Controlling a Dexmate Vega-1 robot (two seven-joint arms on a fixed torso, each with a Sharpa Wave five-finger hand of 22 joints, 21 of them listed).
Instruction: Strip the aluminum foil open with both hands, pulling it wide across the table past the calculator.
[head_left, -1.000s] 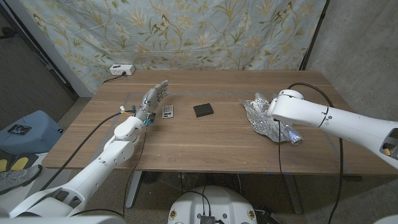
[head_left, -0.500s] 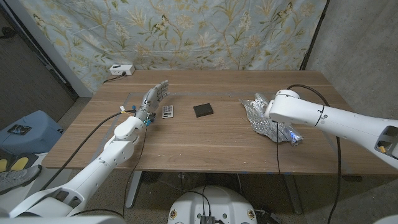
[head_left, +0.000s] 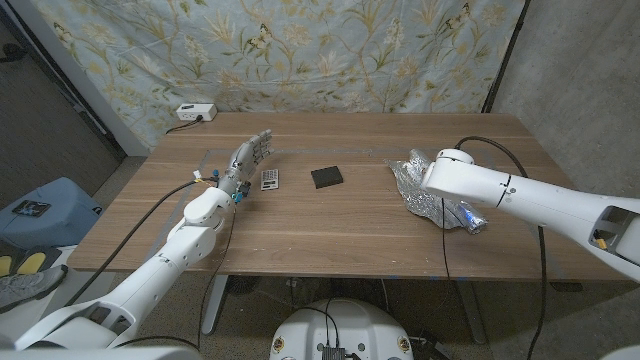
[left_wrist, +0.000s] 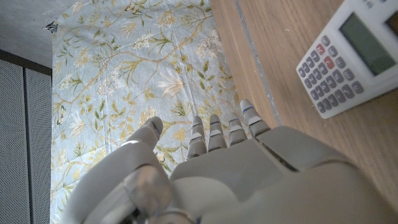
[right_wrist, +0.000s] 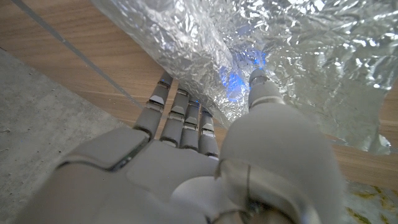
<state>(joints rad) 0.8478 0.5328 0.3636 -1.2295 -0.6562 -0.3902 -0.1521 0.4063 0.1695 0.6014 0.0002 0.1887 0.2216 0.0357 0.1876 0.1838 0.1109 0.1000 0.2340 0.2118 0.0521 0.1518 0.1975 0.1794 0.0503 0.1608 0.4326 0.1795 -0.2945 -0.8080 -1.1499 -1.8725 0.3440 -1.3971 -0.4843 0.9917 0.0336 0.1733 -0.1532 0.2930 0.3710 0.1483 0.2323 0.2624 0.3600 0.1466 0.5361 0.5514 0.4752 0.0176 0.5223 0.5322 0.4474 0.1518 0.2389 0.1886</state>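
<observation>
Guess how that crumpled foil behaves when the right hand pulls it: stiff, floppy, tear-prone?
The aluminum foil looks thin and heavily creased, so it is probably light and limp, and would slide rather than resist. The wrinkled sheet by the right hand's fingers could tear if pulled sharply.

Robot hand (right_wrist: 205, 155) fingers reach under crumpled foil (right_wrist: 292, 62).

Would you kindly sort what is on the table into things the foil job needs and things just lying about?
Job:
aluminum foil
left hand
right hand

Lying about:
calculator
black pad
white power strip
</observation>
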